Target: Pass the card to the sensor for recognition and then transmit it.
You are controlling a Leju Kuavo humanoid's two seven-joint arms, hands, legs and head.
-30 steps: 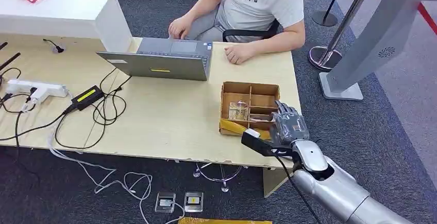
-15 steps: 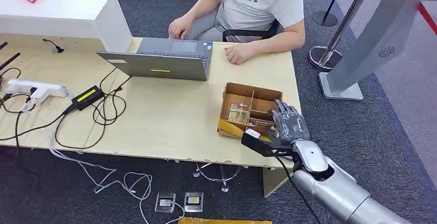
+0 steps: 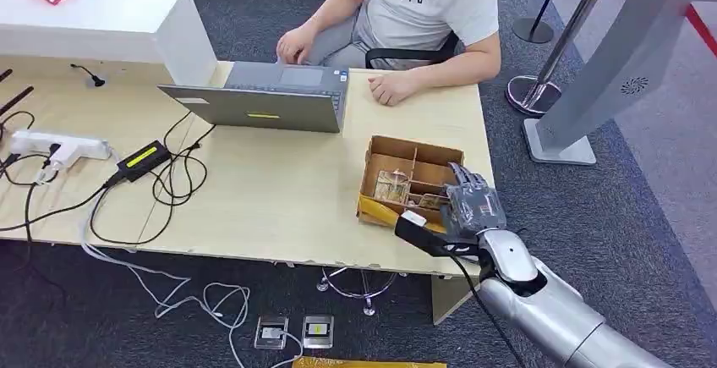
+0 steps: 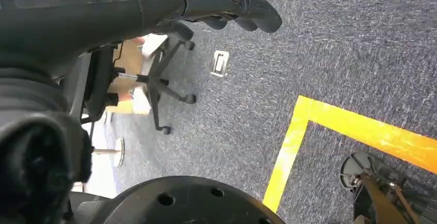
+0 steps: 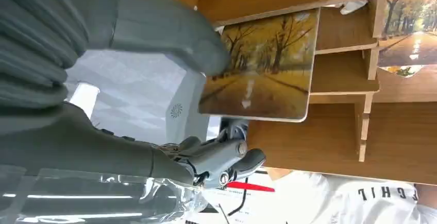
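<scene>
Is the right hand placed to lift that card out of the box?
Probably yes: the right hand already has its thumb on the card, which sticks out of the wooden box, nothing blocking it.

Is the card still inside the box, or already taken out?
Not taken out yet. In the right wrist view the right hand pinches the card, one end still in the box.

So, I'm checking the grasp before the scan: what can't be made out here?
- Head view: the right robot hand covers part of the box's right side, so the card by its fingers can only partly be made out there.
- Right wrist view: the thumb overlaps the card's corner; whether fingers press from behind is hidden.
- Left wrist view: the left robot hand is cut off by the top edge.
</scene>
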